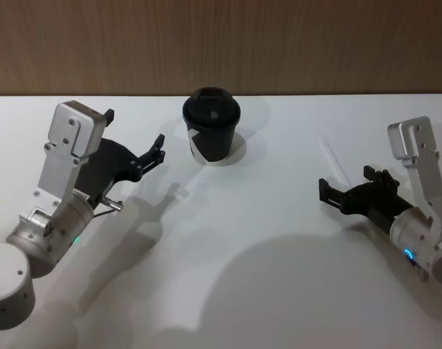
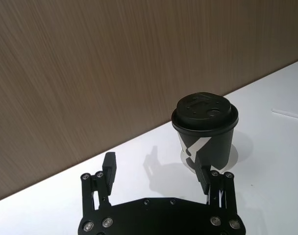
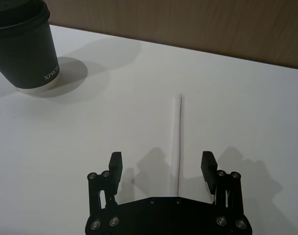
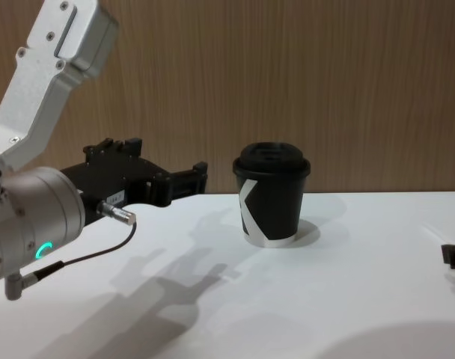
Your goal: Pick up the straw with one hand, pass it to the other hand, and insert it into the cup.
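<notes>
White straw (image 3: 176, 137) lies flat on the white table (image 1: 228, 291) at the right of the head view, and runs between the fingers of the right gripper (image 3: 161, 159), whose jaws are spread wide and grasp nothing. Black lidded cup (image 1: 211, 129) stands upright at upper centre, well apart from the straw. At left, the left gripper (image 1: 135, 131) hovers near the cup, jaws likewise released.

We see the left gripper (image 1: 134, 132) in the left part of the head frame, pointing up and right, its jaws wide apart. The right gripper (image 1: 346, 182) is at the right side, pointing left, jaws also apart.
</notes>
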